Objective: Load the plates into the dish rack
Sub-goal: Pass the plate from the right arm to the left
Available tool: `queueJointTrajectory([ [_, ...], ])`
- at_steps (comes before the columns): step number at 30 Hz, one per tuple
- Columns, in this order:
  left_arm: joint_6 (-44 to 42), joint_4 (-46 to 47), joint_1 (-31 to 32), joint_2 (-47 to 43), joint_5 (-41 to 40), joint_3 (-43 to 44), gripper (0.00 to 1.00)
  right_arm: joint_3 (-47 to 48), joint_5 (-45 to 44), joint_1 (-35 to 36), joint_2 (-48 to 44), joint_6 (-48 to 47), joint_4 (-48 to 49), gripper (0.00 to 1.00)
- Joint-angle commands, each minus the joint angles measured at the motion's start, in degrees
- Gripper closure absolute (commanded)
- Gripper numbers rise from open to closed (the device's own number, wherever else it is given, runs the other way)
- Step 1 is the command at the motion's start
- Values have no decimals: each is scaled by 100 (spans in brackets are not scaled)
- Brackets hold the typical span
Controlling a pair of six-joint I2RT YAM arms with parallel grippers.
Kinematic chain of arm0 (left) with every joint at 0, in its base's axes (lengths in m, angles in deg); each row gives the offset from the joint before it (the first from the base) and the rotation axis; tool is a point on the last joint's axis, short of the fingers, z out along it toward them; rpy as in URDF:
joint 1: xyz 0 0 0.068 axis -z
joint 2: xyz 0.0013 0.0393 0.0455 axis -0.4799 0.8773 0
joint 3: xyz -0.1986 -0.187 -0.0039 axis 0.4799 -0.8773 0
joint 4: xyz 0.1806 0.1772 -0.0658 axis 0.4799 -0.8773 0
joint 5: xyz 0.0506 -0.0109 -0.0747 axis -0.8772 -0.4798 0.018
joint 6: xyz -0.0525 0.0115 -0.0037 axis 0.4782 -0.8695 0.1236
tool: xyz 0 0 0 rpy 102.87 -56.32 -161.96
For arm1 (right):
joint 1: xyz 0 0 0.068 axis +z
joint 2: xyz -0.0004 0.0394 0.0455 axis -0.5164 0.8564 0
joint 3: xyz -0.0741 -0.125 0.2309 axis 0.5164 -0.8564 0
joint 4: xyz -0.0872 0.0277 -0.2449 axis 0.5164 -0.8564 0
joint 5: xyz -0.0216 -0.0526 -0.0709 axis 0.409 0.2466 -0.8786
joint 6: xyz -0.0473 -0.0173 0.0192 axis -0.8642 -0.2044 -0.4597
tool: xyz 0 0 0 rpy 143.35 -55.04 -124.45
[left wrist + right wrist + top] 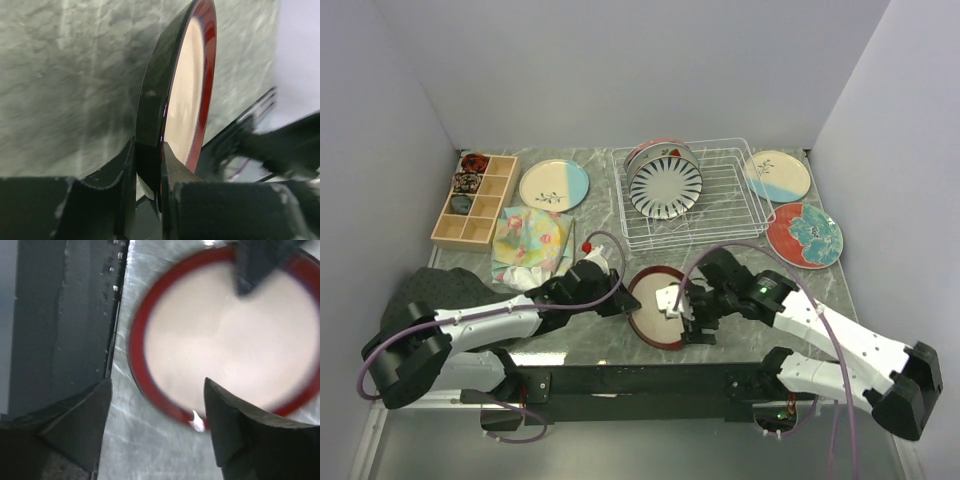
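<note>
Here we have the left gripper [148, 150] clamped on the red-rimmed plate [185, 95], right gripper [157, 390] spread open, dish rack [730, 200] beyond toward the bench's [601, 205] far edge.

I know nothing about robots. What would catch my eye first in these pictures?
Front and centre, both arms meet at a red-rimmed plate: the left gripper pinches its rim, while the right gripper hangs open just above it. Behind them, a navy-striped plate already stands upright in the white dish rack.
</note>
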Motion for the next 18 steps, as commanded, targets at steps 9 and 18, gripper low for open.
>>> queueJointTrajectory([
  [9,-2548,-1250,-520,-1104,818,1757,99,279,228,-2481,-1961,217,-73,0],
  [18,-4896,-2851,-1162,-771,1214,3576,99,165,-327,-3493,-2208,1123,455,0],
])
